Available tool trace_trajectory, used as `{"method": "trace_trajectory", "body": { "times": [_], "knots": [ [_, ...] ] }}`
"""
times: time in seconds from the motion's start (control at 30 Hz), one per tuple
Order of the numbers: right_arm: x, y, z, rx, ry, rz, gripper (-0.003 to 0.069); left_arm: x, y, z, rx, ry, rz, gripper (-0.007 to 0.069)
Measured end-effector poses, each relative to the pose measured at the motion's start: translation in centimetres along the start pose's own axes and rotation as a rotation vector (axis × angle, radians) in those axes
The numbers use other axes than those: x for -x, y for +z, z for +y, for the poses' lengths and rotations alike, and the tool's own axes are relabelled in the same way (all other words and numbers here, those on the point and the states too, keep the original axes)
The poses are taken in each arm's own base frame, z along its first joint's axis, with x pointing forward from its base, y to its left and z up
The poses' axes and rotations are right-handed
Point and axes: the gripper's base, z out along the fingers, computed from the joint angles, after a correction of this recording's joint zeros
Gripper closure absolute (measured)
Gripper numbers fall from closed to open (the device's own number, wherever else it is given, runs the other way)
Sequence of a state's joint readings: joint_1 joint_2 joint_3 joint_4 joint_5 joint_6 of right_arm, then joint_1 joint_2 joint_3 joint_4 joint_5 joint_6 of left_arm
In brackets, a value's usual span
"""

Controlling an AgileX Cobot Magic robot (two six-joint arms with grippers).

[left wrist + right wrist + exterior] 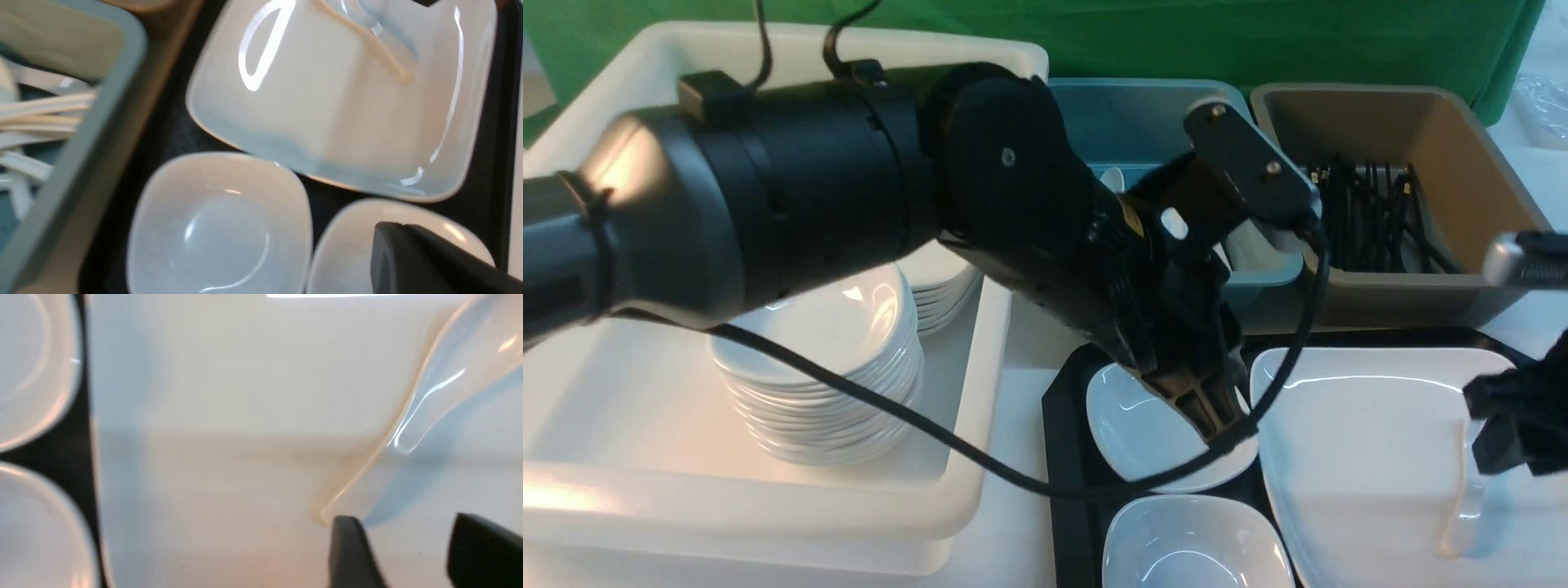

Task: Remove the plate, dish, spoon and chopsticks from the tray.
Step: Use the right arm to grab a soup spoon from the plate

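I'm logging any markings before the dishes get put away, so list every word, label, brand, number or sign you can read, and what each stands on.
No readable text in any view.
The left arm's yellowish mark: too small to read.
The plate, the spoon and the tray: no lettering visible.

This seems to be a dish-sorting station set up on a table rather than a working kitchen: a white tub (964,490) holds stacked white dishes (809,335), a blue tub (1152,106) holds white spoons, and a brown tub (1388,106) holds black utensils (1380,212). A green cloth (1135,37) hangs behind them, much as in a lab, though the close view leaves the wider room uncertain.
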State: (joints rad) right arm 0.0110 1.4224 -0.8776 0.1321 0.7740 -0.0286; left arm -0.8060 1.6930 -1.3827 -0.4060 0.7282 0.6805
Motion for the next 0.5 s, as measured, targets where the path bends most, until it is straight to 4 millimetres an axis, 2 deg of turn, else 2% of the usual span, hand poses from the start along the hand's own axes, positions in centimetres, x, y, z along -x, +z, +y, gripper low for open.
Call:
{"method": "trace_trajectory", "body": {
  "times": [0.07,0.2,0.37,0.43,0.5],
  "knots": [
    [-0.8,1.6,-0.3,-0.007,0.026,-0.012,0.0181,0.0,1.0,-0.7,-0.025,0.031,0.022,0.0622],
    [-1.0,3.5,-0.6,-0.015,0.051,-0.039,0.0134,0.1,2.8,-2.2,-0.057,0.069,0.038,0.0622],
    [-0.6,5.6,-0.8,-0.023,0.061,-0.009,0.0165,0.4,4.4,-3.0,-0.054,0.08,0.016,0.0622],
    [-0.5,6.3,-0.9,-0.026,0.063,0.012,0.0193,0.5,4.5,-2.9,-0.047,0.073,0.0,0.0622],
    [-0.4,6.7,-1.0,-0.033,0.056,0.016,0.025,0.7,4.5,-2.8,-0.034,0.073,-0.016,0.0622]
  ]
}}
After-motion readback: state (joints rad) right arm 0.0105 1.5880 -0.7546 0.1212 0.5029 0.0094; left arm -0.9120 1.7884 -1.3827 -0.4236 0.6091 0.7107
